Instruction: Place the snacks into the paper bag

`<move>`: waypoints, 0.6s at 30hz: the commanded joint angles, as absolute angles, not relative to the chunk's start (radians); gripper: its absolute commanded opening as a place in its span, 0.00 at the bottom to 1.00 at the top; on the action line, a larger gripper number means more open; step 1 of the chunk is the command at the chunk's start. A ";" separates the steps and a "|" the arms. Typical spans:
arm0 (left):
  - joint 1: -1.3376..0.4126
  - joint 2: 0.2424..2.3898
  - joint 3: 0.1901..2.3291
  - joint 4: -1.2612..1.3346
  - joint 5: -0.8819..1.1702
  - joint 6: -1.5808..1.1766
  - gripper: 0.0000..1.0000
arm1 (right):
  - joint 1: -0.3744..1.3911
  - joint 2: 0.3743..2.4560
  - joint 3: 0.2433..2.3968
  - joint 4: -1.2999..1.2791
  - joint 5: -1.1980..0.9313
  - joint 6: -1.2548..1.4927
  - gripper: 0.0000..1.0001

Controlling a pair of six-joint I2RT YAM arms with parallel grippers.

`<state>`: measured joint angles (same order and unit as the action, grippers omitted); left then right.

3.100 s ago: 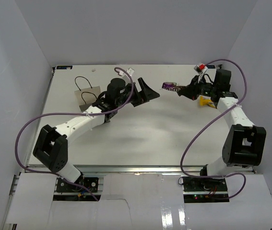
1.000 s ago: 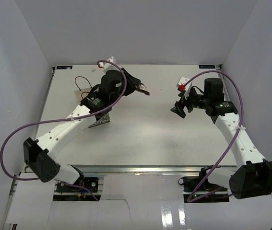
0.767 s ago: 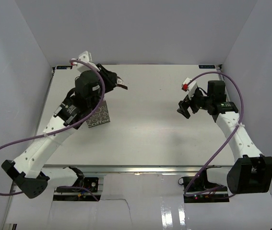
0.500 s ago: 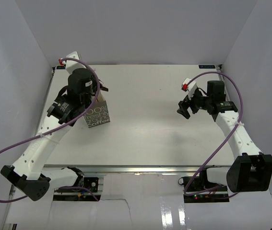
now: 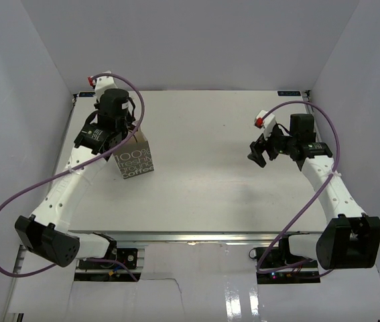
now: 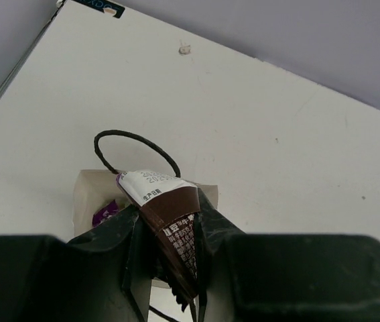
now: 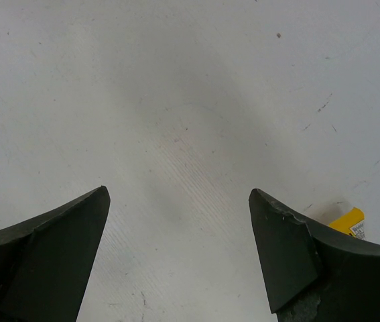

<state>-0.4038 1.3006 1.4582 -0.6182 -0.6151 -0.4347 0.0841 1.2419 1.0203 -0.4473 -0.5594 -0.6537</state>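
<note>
Paper bag stands at the left of the bench. Over its mouth the left hand, swung across from mid-bench within the last second, grips a brown-and-white packet end-down; a purple packet already lies inside. The right hand hangs wide open, empty, near a yellow packet. Release looks next
</note>
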 commanded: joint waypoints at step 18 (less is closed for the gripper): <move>-0.324 1.212 1.526 -0.563 -0.200 -0.330 0.98 | -0.077 1.606 1.451 -0.765 -0.240 -0.879 0.91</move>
